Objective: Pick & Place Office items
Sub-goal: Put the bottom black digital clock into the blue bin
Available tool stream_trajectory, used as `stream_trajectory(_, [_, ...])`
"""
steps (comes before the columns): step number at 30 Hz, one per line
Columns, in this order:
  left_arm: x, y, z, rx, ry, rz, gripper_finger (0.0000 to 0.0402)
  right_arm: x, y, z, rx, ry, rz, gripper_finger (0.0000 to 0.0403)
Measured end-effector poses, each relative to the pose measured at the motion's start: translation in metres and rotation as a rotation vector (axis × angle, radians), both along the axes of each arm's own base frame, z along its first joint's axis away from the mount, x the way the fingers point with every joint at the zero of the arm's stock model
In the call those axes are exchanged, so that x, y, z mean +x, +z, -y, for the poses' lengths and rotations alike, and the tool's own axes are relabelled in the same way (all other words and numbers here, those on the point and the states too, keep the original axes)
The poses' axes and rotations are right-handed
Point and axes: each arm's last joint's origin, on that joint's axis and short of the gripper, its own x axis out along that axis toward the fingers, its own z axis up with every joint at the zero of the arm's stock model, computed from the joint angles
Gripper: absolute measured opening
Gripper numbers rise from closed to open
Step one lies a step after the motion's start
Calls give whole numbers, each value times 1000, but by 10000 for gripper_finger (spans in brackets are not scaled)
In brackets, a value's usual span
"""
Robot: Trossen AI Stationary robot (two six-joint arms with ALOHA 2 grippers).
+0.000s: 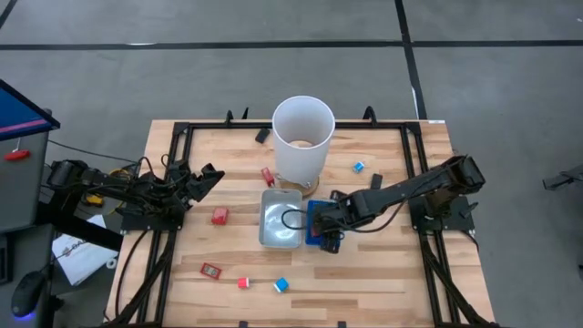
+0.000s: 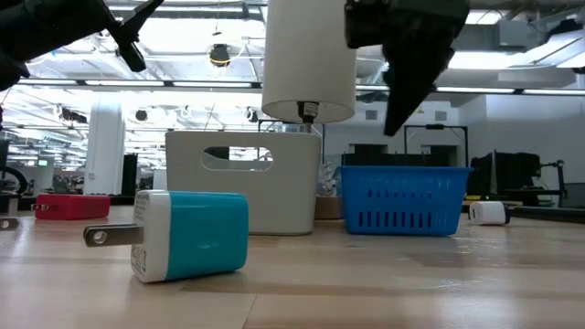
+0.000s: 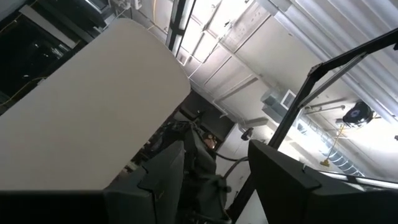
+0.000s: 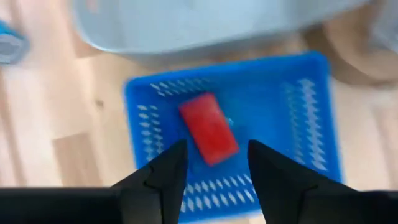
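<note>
Over blue tray, right claw released; red block blurred, apart.

Right gripper, fingers apart, hangs above the blue tray; a red block lies directly beneath. Grey-white tray stands just beside, white bin beyond it; bare worktop lies behind.

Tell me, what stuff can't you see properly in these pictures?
- Inside of the blue basket: low view, its own wall hides it.
- Red piece in that basket: right wrist view, blurred, so I can't tell what it is.
- Inside bottom of the white bin: high view, only a brownish patch shows.
- Left tool: its wrist view shows no table.
</note>
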Motion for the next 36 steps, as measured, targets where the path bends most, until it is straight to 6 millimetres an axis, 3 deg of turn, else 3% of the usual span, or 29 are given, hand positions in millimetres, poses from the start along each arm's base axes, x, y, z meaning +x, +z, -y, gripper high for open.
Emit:
stream_trajectory(6, [0,0,0,18,12,-5,176,-23,11,0,-41,-226,-51,164])
stream_trajectory(19, [1,-2,0,20,12,-23,176,-68,15,16,-184,-1179,-159,202])
stream_trajectory(26, [1,-2,0,15,9,-29,176,-80,16,38,-133,-1321,-107,233])
stream_trajectory(36, [1,-2,0,1,0,-28,176,-146,5,79,46,-1521,50,235])
